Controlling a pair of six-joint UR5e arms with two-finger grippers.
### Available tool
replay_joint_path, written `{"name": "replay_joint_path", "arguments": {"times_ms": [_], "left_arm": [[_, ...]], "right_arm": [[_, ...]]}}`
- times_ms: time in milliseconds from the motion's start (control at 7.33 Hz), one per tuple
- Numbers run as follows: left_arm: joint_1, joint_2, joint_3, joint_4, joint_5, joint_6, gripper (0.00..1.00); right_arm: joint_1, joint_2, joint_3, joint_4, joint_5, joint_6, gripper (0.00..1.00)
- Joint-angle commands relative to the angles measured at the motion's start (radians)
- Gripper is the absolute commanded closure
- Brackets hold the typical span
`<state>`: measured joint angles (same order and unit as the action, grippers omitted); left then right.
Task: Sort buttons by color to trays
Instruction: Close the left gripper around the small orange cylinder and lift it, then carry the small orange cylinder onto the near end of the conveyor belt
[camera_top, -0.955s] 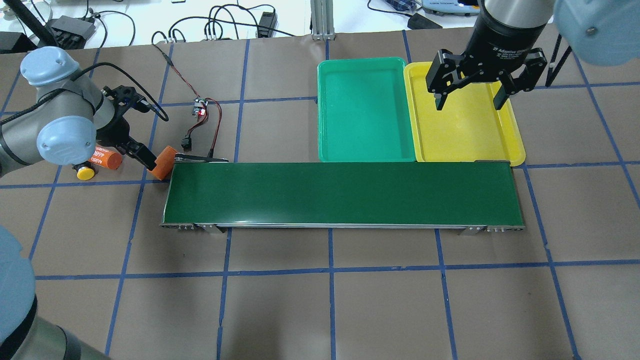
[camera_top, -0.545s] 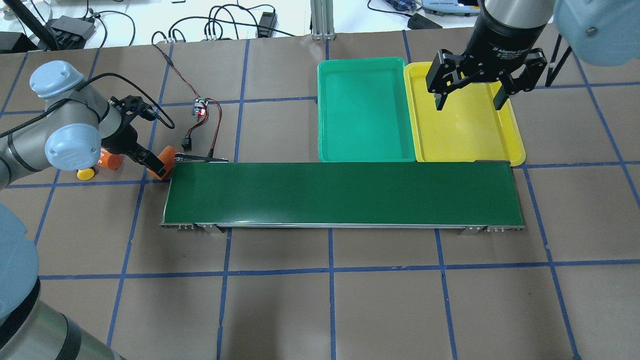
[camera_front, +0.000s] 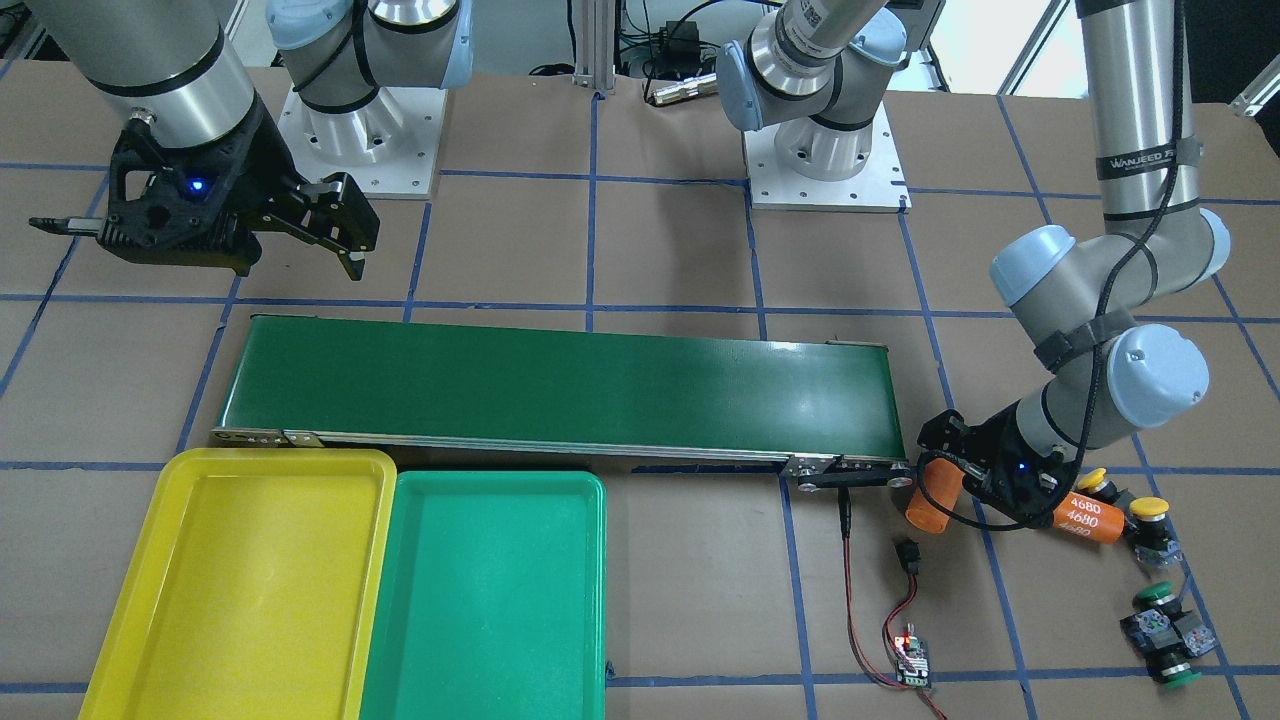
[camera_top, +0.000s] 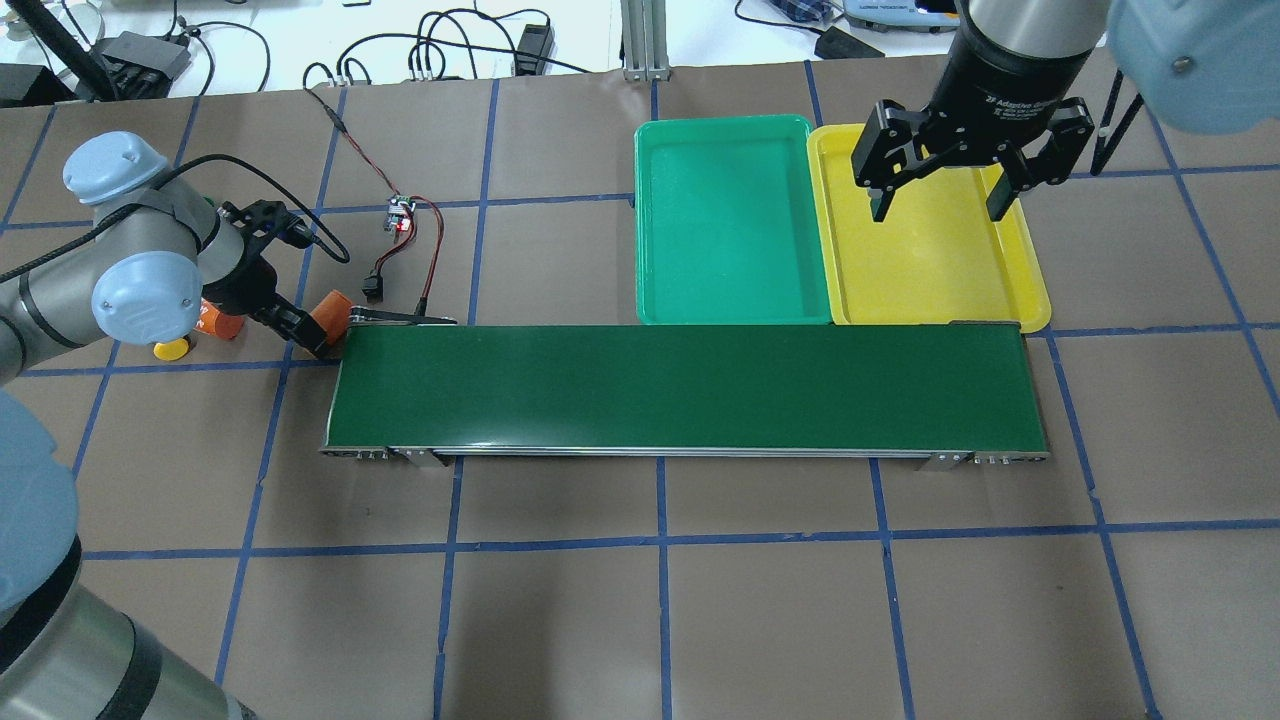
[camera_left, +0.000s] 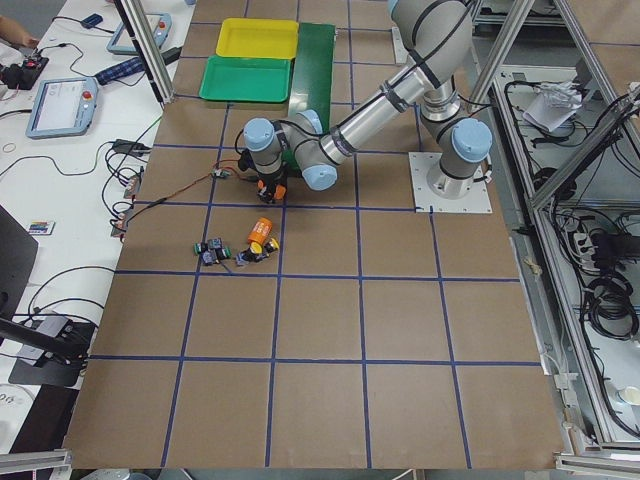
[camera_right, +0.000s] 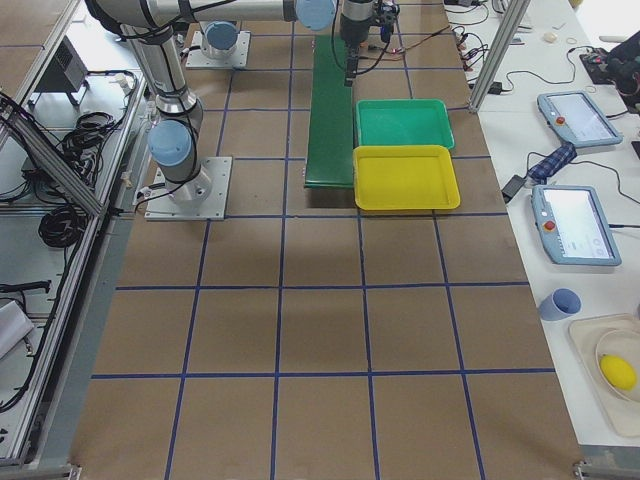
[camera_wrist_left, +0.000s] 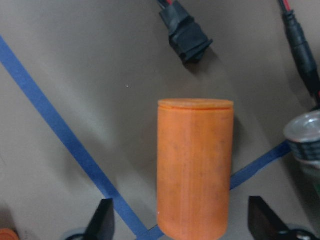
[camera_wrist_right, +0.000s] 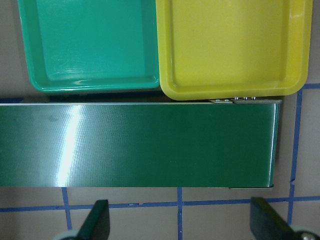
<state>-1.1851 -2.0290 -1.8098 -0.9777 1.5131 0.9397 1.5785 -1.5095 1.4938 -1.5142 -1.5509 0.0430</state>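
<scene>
Orange cylinder (camera_wrist_left: 195, 167) sits untouched between our left end effector's (camera_wrist_left: 182, 222) wide fingers (camera_wrist_left: 102, 222), while our right end effector (camera_top: 937, 212) gapes above the conveyor belt.

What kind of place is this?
Probably a robotics lab: a left arm and right arm bolted to a tape-gridded table, a small conveyor belt, and control tablets beside it.
</scene>
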Motion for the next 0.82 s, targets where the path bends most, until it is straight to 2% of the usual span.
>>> {"name": "replay_joint_path", "arguments": {"times_ms": [0, 273, 409, 682], "left_arm": [[-0.005, 0.027, 0.01, -0.021, 0.004, 0.014, 1.0], [0.001, 0.062, 0.038, -0.07, 0.002, 0.063, 1.0], [-0.008, 0.113, 0.05, -0.103, 0.006, 0.167, 1.0], [-0.016, 0.266, -0.059, -0.143, -0.002, 0.498, 1.0]], "right_arm": [[0.0, 0.002, 0.002, 0.002, 0.0, 0.001, 0.0], [0.0, 0.0, 0.002, 0.0, 0.0, 0.0, 0.0], [0.0, 0.0, 0.002, 0.0, 0.0, 0.001, 0.0], [0.0, 0.0, 0.002, 0.0, 0.0, 0.0, 0.0]]}}
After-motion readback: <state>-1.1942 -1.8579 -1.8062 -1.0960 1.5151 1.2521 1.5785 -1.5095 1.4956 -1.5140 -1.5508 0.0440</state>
